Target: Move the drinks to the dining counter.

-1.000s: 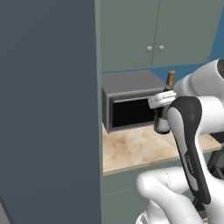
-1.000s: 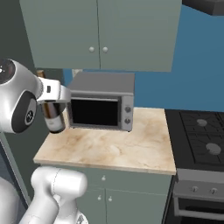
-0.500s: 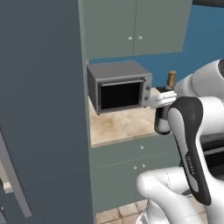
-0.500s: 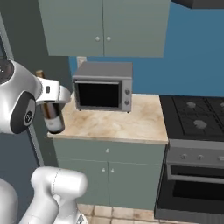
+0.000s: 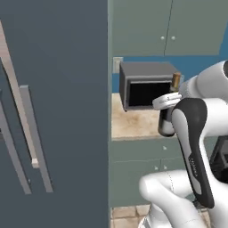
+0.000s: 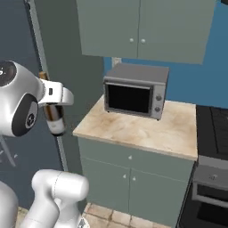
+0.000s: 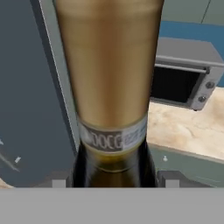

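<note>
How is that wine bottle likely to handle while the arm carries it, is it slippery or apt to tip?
The wine bottle looks like smooth dark glass, so probably stiff, fairly heavy and somewhat slippery. It is tall and narrow with a slim tan neck, so likely tippy once set down. The pincer holds it upright near the neck, so it may swing if the arm jerks.

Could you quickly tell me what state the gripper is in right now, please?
Gripper: closed on the wine bottle, which it holds off the counter, beside the tall grey fridge.

Grey microwave (image 6: 136, 91) on marble worktop (image 6: 142, 131) under wall cabinets (image 6: 142, 26)
</note>
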